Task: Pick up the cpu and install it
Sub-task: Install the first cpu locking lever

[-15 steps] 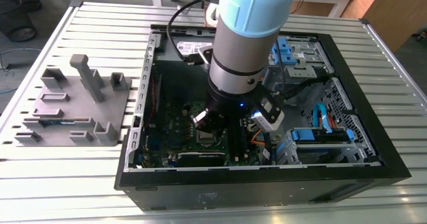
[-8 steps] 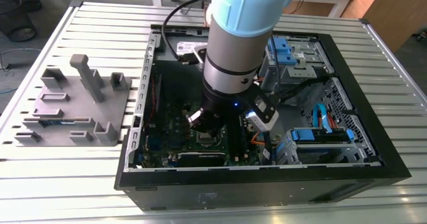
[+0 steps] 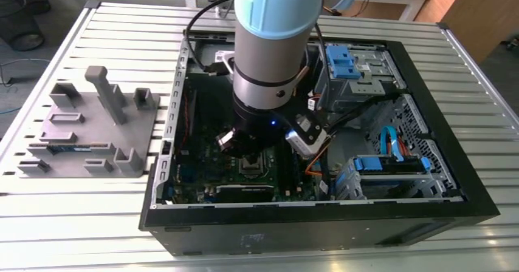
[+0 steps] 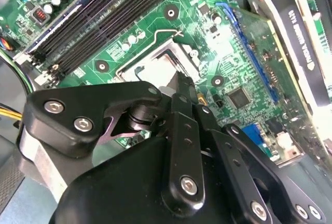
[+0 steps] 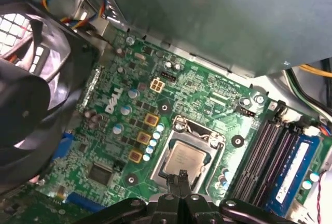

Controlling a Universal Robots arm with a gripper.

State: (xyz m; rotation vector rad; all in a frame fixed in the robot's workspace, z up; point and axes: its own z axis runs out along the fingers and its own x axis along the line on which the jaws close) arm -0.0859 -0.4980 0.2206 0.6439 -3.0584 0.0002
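Exterior view: arm (image 3: 271,47) reaches down into the open case (image 3: 324,217); gripper (image 3: 253,156) low over the board (image 3: 243,178), case walls close on all sides; grey jig (image 3: 89,132) lies on the table (image 3: 48,211) towards the exterior view's left, well apart.

Second wrist view: fingers (image 4: 182,92) drawn together, narrow, tips just over the socket (image 4: 155,66); memory slots (image 4: 104,22) beside it; card (image 4: 290,37) opposite.

First wrist view: cpu (image 5: 185,157) sits flat in the socket frame (image 5: 189,130); fingertips (image 5: 182,175) at its edge, holding nothing; fan (image 5: 31,94) near; white lettering on the board, not read.
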